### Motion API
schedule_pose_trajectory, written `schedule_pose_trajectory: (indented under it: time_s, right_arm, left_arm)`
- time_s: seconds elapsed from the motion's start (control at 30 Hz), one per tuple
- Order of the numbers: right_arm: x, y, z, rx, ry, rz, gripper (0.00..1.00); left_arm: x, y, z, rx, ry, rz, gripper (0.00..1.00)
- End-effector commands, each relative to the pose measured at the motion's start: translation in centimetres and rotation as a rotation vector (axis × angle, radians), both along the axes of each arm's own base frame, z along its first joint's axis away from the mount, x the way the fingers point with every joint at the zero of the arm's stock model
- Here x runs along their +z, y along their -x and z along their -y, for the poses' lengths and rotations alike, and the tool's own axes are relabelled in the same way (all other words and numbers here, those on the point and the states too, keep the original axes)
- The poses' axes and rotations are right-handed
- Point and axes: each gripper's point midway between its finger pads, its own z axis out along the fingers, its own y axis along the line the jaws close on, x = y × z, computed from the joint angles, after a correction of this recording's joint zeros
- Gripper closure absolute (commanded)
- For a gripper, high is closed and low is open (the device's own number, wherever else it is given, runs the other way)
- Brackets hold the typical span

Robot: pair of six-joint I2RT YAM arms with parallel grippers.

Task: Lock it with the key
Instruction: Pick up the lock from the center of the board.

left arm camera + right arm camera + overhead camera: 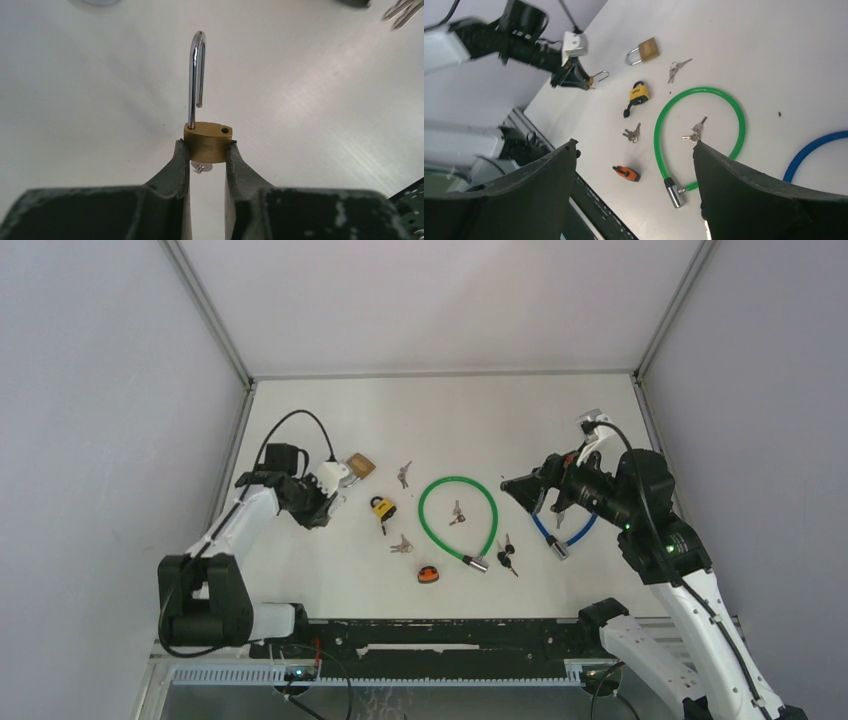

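My left gripper is shut on a small brass padlock and grips its body from both sides. The silver shackle stands open, its free end out of the body. A small silver piece shows under the body between the fingers. In the top view this gripper is at the left of the table. My right gripper is open and empty, raised above the table right of the green cable lock. Key bunches lie at the back and the front.
A larger brass padlock lies just behind my left gripper. A yellow padlock, an orange padlock, keys inside the green loop, dark keys and a blue cable lock lie across the table.
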Motion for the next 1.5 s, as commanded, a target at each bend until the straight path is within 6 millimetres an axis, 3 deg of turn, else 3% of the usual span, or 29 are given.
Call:
schedule_pose_trajectory:
  time_s: [0.0, 0.07, 0.13, 0.27, 0.37, 0.5, 0.57, 0.67, 0.93, 1.17, 1.23, 1.3, 1.37, 1.47]
  right_arm:
    - [2.2, -2.7, 1.1, -0.237, -0.188, -0.072, 0.11]
    - [1.8, -3.4, 0.7, -0.286, -0.292, -0.125, 0.15]
    - [1.5, -4.0, -1.2, -0.254, -0.359, -0.104, 0.17]
    - [0.9, -2.6, -8.6, 0.048, -0.294, 0.023, 0.18]
    - [2.1, -0.9, -12.9, 0.293, -0.305, 0.131, 0.18]
    - [3.8, -0.7, -15.5, 0.405, -0.275, 0.208, 0.17]
    - [4.5, -0.6, -16.3, 0.443, -0.278, 0.228, 0.16]
    - [5.4, -0.3, -17.2, 0.489, -0.301, 0.259, 0.15]
    - [7.6, 1.6, -19.0, 0.602, -0.351, 0.358, 0.17]
    - [8.9, 0.7, -19.9, 0.554, -0.362, 0.376, 0.21]
    - [9.0, 0.6, -20.0, 0.552, -0.363, 0.378, 0.28]
    - [9.1, 1.0, -20.1, 0.573, -0.367, 0.378, 0.45]
    - [8.9, 1.0, -20.1, 0.573, -0.36, 0.374, 0.53]
    - [8.9, 1.1, -19.9, 0.572, -0.35, 0.381, 0.74]
  left_arm:
    - [6.3, -2.5, 3.5, 0.122, 0.245, 0.155, 1.0]
    - [7.8, -2.0, 4.7, 0.111, 0.317, 0.18, 1.0]
    - [8.7, -1.6, 5.8, 0.078, 0.366, 0.214, 1.0]
    - [10.2, -0.6, 7.9, 0.003, 0.407, 0.264, 1.0]
    - [13.4, 0.5, 10.1, -0.069, 0.465, 0.335, 1.0]
    - [19.3, 2.6, 13.3, -0.211, 0.556, 0.504, 1.0]
    - [23.4, 3.1, 14.7, -0.247, 0.63, 0.64, 1.0]
    - [26.5, 4.2, 16.2, -0.287, 0.706, 0.7, 1.0]
    - [30.5, 5.9, 18.7, -0.302, 0.86, 0.697, 1.0]
    - [31.3, 6.3, 19.4, -0.317, 0.882, 0.727, 1.0]
    - [31.5, 6.3, 19.3, -0.315, 0.885, 0.733, 1.0]
    - [31.5, 6.4, 19.4, -0.316, 0.889, 0.731, 1.0]
    - [31.6, 6.5, 19.5, -0.32, 0.898, 0.726, 1.0]
    - [31.8, 6.5, 19.6, -0.316, 0.904, 0.728, 1.0]
